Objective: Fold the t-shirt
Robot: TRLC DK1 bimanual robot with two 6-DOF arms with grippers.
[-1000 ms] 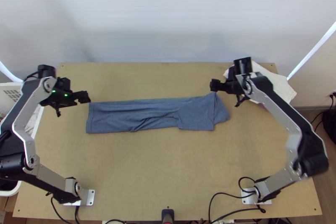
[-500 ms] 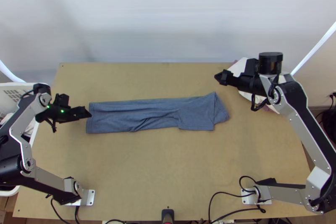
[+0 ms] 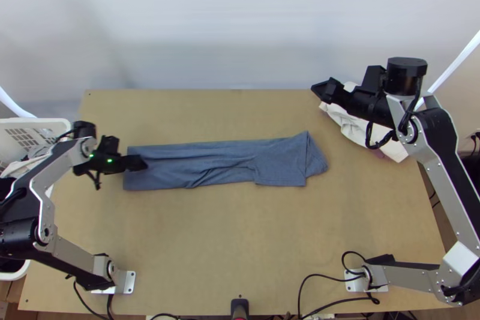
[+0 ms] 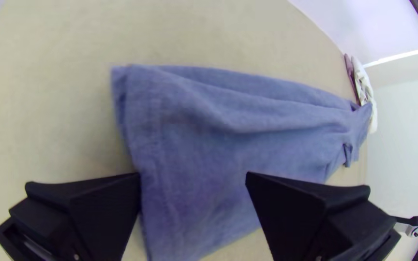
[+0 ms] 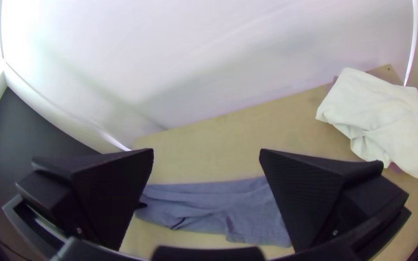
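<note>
The blue-grey t-shirt (image 3: 192, 167) is lying across the surface (image 3: 240, 242) as a long, narrow folded strip with a few creases. The left gripper (image 3: 144, 163) is hovering at the strip's left end, its fingers standing apart, while the right gripper (image 3: 319, 90) is hanging apart from the shirt, near the white cloth (image 5: 383, 121), its fingers also spread.
</note>
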